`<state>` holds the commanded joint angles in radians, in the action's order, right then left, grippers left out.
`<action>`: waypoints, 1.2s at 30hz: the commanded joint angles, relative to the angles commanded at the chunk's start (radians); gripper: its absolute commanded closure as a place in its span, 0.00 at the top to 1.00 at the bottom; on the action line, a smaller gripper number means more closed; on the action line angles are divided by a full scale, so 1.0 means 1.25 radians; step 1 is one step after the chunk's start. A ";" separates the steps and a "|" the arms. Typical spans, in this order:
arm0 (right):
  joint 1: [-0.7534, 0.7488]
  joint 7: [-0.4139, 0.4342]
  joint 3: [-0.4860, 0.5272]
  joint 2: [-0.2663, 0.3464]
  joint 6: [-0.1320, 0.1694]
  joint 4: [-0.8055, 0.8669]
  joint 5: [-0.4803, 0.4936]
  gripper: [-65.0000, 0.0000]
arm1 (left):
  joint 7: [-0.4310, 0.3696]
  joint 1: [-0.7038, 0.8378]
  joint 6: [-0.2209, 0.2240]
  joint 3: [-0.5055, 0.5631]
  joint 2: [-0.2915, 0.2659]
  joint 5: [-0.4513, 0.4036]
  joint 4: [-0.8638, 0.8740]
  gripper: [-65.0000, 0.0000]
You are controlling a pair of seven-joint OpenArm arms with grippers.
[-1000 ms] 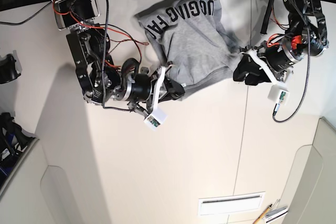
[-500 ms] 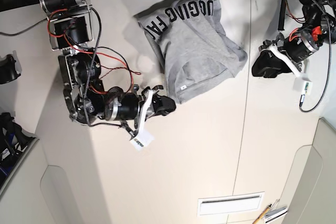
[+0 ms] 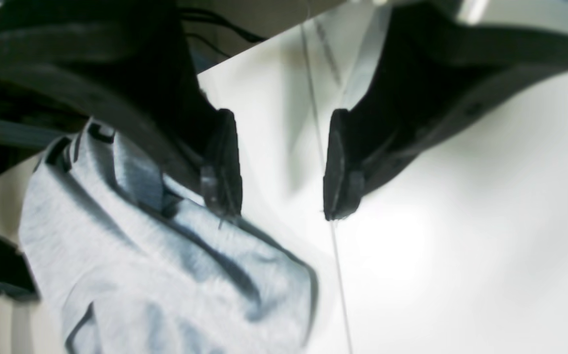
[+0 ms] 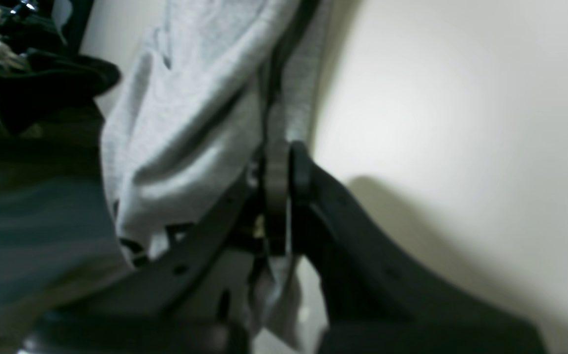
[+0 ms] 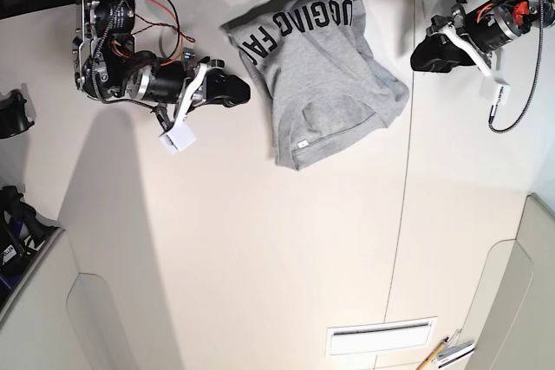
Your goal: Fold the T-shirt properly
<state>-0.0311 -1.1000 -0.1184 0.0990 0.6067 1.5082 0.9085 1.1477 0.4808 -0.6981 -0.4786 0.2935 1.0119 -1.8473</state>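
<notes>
White tabletop (image 5: 303,257) spreads smooth and matte under me. It lies bare across its whole near half, where a thin seam (image 5: 406,214) runs from far to near and a slotted vent (image 5: 381,336) sits by the near edge. The far edge meets a dark background.

The T-shirt (image 5: 321,75) lies at the far middle of the table as a rough rectangle of several layers, its far end close to the table's edge. It is heather-grey, soft knit. Black block lettering (image 5: 299,19) crosses the far end, and a small white label (image 5: 302,143) shows near the near hem. The near right corner bulges out in a rumpled fold, and shallow creases cross the middle.

My left gripper (image 5: 422,54), on the base view's right, hovers just beside that right corner. Its wrist camera shows the left gripper (image 3: 281,196) released, its black jaws spread with bare table between them and the T-shirt (image 3: 165,275) beside one finger.

My right gripper (image 5: 238,91) sits at the T-shirt's left edge. From the wrist, the right gripper (image 4: 279,182) has its dark fingers nearly together with a grey strip between. The T-shirt (image 4: 190,123) is bunched just beyond, but the blur leaves me unable to tell whether cloth is pinched.
</notes>
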 joint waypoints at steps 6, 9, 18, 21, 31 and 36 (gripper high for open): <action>0.002 -0.007 0.000 0.000 0.000 0.000 0.000 0.00 | -0.027 -0.074 0.000 0.086 0.000 -0.042 0.092 0.45; 0.000 -0.012 0.000 0.000 0.000 0.000 0.000 0.00 | -0.027 -0.128 0.000 0.111 0.000 -0.050 0.146 0.45; -0.046 -0.021 0.001 -0.002 0.000 0.000 0.030 0.00 | -0.065 -0.239 0.006 0.215 0.000 -0.136 0.259 0.45; -0.070 -0.021 0.001 -0.002 0.000 0.000 0.034 0.00 | -0.078 -0.269 0.016 0.232 0.000 -0.156 0.259 0.45; -0.073 -0.040 -0.001 0.010 0.000 0.005 0.035 0.00 | -0.032 -0.266 0.000 0.229 0.035 -0.172 0.176 0.33; -0.080 -0.067 -0.002 0.066 0.001 0.015 0.059 0.00 | -0.036 -0.127 0.000 0.159 0.058 -0.147 0.039 0.33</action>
<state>-0.1314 -1.1835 -0.1204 0.1810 0.6079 1.5269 0.9821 1.1027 0.3222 -0.6981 -0.2794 0.3660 0.8284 -1.7985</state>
